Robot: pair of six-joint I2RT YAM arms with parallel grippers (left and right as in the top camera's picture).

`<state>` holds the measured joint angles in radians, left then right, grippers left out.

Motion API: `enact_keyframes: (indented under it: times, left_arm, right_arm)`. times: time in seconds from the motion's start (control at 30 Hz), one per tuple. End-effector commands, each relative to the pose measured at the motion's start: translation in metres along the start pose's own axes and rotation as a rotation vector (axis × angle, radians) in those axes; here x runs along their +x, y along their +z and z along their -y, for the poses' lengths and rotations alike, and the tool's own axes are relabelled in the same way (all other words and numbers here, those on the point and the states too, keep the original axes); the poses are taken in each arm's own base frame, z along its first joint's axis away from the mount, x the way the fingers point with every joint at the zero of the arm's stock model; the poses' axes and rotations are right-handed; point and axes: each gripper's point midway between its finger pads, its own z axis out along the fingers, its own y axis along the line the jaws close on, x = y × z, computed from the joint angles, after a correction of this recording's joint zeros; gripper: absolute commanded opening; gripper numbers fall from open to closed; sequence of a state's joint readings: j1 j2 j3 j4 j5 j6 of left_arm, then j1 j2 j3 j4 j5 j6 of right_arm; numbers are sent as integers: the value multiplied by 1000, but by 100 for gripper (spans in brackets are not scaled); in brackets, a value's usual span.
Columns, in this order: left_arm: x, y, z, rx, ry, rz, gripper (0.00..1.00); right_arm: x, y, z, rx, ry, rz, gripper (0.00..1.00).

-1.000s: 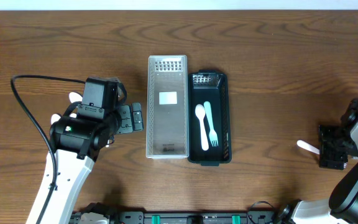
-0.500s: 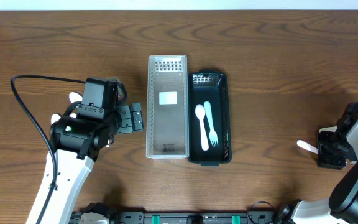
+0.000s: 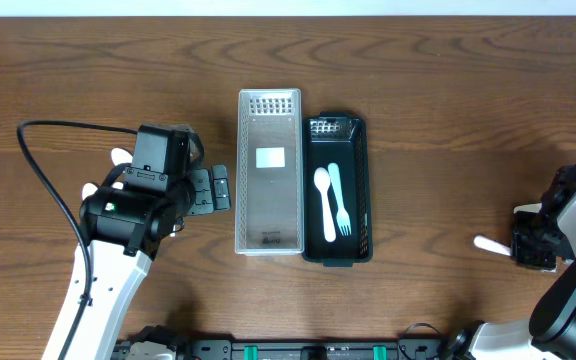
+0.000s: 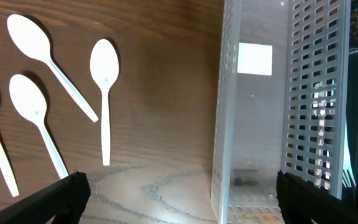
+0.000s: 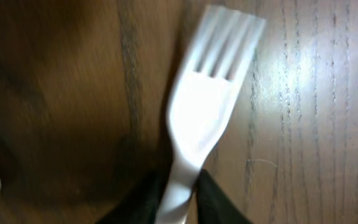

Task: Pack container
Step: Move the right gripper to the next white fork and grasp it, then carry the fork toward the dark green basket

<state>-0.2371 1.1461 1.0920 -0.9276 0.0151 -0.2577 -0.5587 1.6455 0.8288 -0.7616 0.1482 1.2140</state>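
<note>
Packing looks barely begun, as far as these views show. The black perforated plastic container (image 3: 361, 180) sits at the middle of the brown wooden tabletop (image 3: 448, 100) and holds just two pieces lying side by side: a white plastic spoon (image 3: 321, 190) and a pale bluish plastic fork (image 3: 340, 205). Touching its left wall is a translucent perforated rectangular bin (image 3: 269, 215), which appears empty apart from a white label on its floor. Whether this is a second compartment to fill or a cover for the black one I cannot tell. More cutlery waits outside. The left wrist view shows four loose white plastic spoons (image 4: 104, 68) scattered on the wood just left of the translucent bin. The left fingers (image 4: 61, 199) are spread wide with nothing between them, facing the bin's near end. At the far right edge, well apart from the containers, the right fingers (image 5: 219, 199) look closed around the handle of a white plastic fork (image 5: 207, 112), its tines pointing away over the wood. That view is blurred, so the hold reads as likely rather than certain. By my judgement the picked-up fork has yet to be carried across and laid in the black container, the four spoons have yet to follow, and any closing of the container comes last.
</note>
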Motion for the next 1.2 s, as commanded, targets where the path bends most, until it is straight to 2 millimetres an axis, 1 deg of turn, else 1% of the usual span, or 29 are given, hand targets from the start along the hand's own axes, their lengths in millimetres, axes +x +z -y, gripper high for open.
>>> enact_keyframes:
  times: [0.0, 0.07, 0.1, 0.27, 0.4, 0.43, 0.5, 0.57, 0.63, 0.67, 0.73, 0.8, 0.83, 0.93, 1.0, 1.07, 1.17]
  left_arm:
    - [-4, -4, -2, -10, 12, 16, 98]
    - [-4, -4, -2, -10, 12, 16, 98]
    - [-4, -4, -2, -10, 12, 16, 98]
    - [-4, -4, -2, -10, 12, 16, 98]
    - [-4, -4, -2, -10, 12, 16, 98]
    - [-4, -4, -2, -10, 12, 16, 98]
    - [-4, -4, -2, -10, 12, 16, 98]
    - [-4, -4, -2, -10, 12, 16, 98]
    - [-4, -4, -2, -10, 12, 16, 98]
    - [-4, -4, -2, -10, 12, 16, 98]
    - [-4, -4, -2, -10, 12, 16, 98]
    - [-4, -4, -2, -10, 12, 16, 98]
    - [-4, -4, -2, -10, 12, 16, 98]
    - [-4, -4, -2, -10, 12, 16, 98]
    - [-4, -4, -2, -10, 12, 16, 98]
    - [-4, -4, -2, -10, 12, 16, 98]
    - [-4, -4, -2, -10, 12, 16, 98]
  right_arm:
    - [-3, 2, 5, 17, 13, 10, 13]
    - [-3, 2, 5, 17, 13, 10, 4]
    - [-3, 2, 5, 16, 13, 8, 1]
    - [2, 2, 3, 5, 8, -23, 1]
    - [12, -3, -7, -38, -84, -68, 1]
    - [13, -7, -13, -54, -124, -64, 1]
    - [18, -23, -24, -85, -205, -50, 1]
    - [25, -44, -40, -133, -288, -29, 1]
    - [37, -72, -60, -208, -386, 0, 1]
    - [45, -89, -71, -255, -443, 17, 1]
    - [67, -122, -91, -357, -565, 31, 1]
    - [99, -157, -109, -472, -704, 26, 1]
    - [119, -175, -116, -532, -783, 11, 1]
    - [179, -221, -123, -673, -1011, -22, 1]
    - [211, -241, -120, -735, -1157, -2, 1]
    - [237, -254, -113, -772, -1285, 30, 1]
    - [268, -258, -100, -795, -1491, 96, 1]
